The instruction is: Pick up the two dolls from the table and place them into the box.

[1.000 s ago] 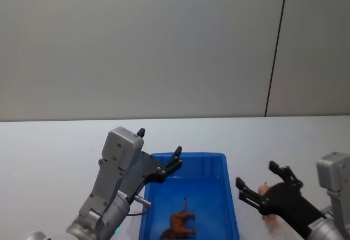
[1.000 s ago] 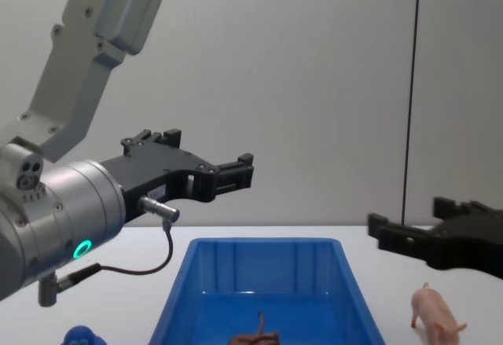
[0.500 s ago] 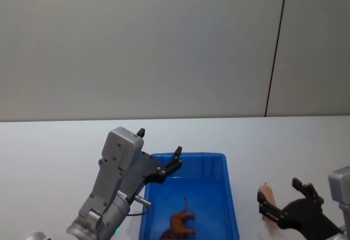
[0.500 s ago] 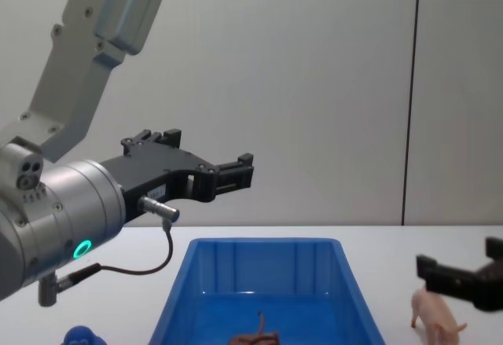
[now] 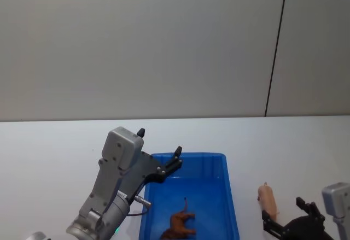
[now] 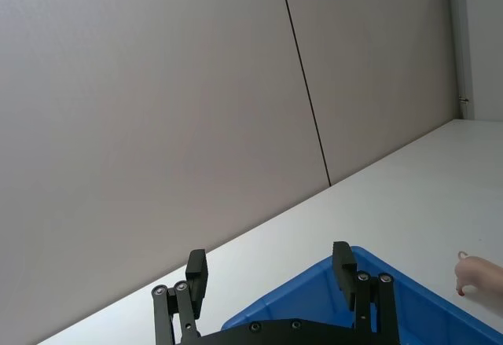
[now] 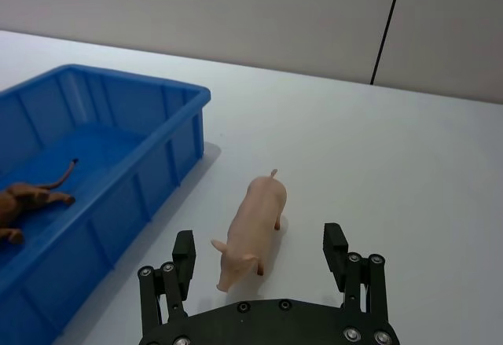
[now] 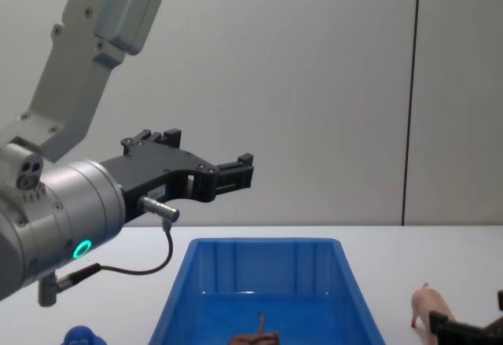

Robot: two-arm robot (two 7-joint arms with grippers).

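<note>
Right wrist view: your right gripper (image 7: 259,241) hangs low with fingers spread wide, gripping nothing, near the head of the pink pig (image 7: 255,223), which stands on the table (image 7: 393,164) beside the box (image 7: 157,89). The reddish-brown animal (image 7: 31,203) lies inside the box. Your left gripper (image 6: 269,258), jaws parted, hovers above the box.

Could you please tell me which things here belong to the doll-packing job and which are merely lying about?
Part of the job:
- pink pig, standing on the table
- brown animal, lying in the blue box
- right end effector, open, close by the pig
- left end effector, open, raised near the box
- rounded blue object, on the table's left

Lying about:
- nothing
</note>
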